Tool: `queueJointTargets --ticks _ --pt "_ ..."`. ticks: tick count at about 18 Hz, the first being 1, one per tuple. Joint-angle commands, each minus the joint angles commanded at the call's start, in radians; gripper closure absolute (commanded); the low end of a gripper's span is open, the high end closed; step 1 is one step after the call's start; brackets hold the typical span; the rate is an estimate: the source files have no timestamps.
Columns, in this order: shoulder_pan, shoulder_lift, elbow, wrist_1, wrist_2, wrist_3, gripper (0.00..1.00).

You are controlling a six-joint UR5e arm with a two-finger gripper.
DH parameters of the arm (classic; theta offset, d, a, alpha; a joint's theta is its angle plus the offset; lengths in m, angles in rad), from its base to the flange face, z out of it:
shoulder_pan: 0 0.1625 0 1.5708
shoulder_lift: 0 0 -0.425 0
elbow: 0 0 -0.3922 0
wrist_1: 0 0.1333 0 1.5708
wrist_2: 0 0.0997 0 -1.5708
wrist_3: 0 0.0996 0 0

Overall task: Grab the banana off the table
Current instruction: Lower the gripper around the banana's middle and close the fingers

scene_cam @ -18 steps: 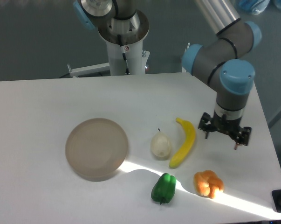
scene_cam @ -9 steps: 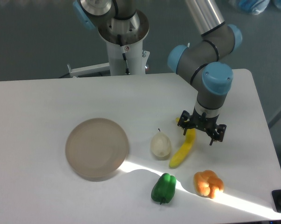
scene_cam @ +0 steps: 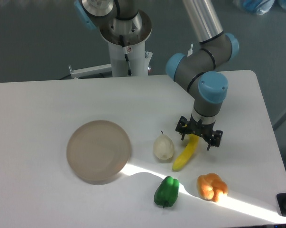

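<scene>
A long bright-yellow banana (scene_cam: 185, 155) lies on the white table (scene_cam: 43, 104), right of centre, slanting from upper right to lower left. My gripper (scene_cam: 198, 135) hangs directly over the banana's upper end and hides that end. Its two fingers are spread apart, one on each side of the fruit, so it is open. Whether the fingers touch the banana I cannot tell.
A pale pear (scene_cam: 163, 147) sits just left of the banana, almost touching it. A green pepper (scene_cam: 167, 192) and a lumpy orange item (scene_cam: 212, 186) lie nearer the front edge. A round tan plate (scene_cam: 98, 151) sits to the left. The robot base (scene_cam: 125, 42) stands behind the table.
My gripper has moved left from the table's right side to above the banana's upper end, and a little lower. The banana still lies as before.
</scene>
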Motion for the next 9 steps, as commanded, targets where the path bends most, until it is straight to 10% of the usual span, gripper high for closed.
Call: queueJointTargets --ticks 5,9 --pt "-0.003 -0.003 -0.009 0.0 0.002 -0.003 0.03" --pt "-0.005 -0.003 -0.005 -0.002 0.003 -0.003 0.43"
